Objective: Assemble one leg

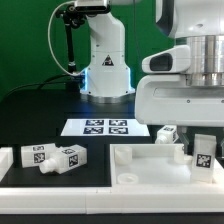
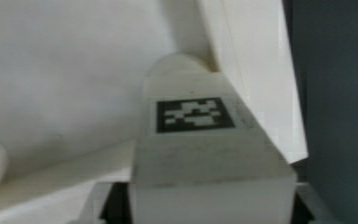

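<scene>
At lower left of the exterior view, on the black desk (image 1: 40,125), two small white blocky plastic pegs with black-and-white square tags lie side by side, touching: one (image 1: 37,155) further left, the other (image 1: 68,158) just right of it, stub end toward the frame's bottom. A white raised strip (image 1: 20,180) runs along the bottom left edge below them.

Upper centre: white robot base (image 1: 105,60) w/ a blue glow at its foot, black cables left of it. Just below, centre frame, the thin flat white marker board (image 1: 105,127) lies flat on the desk w/ several tags.

Lower centre to right: large flat white square table-top piece w/ raised rim (image 1: 150,165). Another small tagged white peg (image 1: 166,133) rests near its far edge.

Right side: the big white arm body (image 1: 185,85) fills the upper right. Below it, at the right edge, the pincer (image 1: 203,150) grips the leg (image 1: 203,154), a small white blocky tagged peg, held upright over the table-top piece; whether its lower end touches the piece can't be told.

Wrist view: the leg (image 2: 197,150) runs up the middle w/ one tag facing the camera, the dark pincer (image 2: 202,205) closed on its near end at frame bottom, white table-top surface (image 2: 69,80) behind, dark desk at right.
</scene>
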